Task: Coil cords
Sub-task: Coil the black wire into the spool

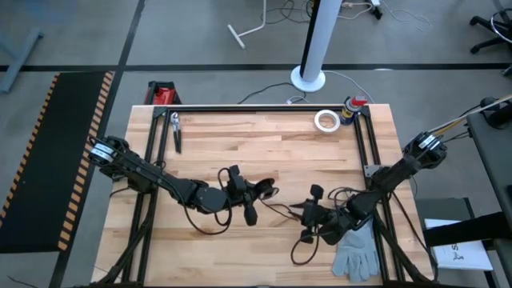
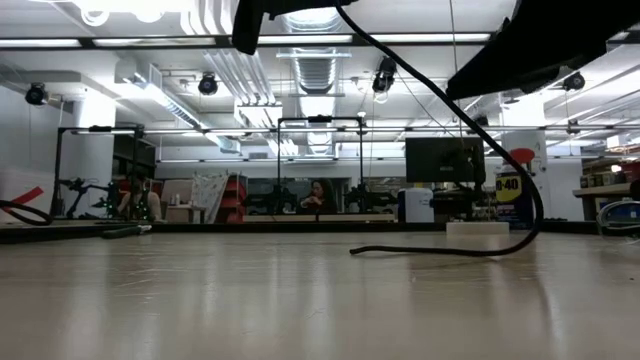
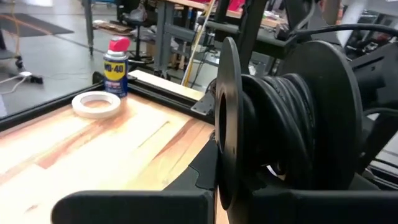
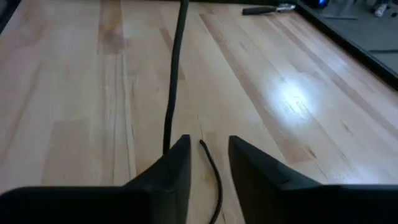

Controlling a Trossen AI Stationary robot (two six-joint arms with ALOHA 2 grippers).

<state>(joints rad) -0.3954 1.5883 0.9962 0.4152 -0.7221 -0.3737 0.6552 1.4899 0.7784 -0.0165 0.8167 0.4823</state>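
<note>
Right gripper (image 4: pixel 208 155) ajar above cord (image 4: pixel 174 81)

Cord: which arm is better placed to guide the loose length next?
Probably right: the right gripper, open, hovers above the loose cord on the table; the left gripper is against the wound spool.

"WD-40" reads on the blue and yellow spray can (image 3: pixel 116 69) standing at the table's far right corner. A yellow label on the can shows "40".
</note>
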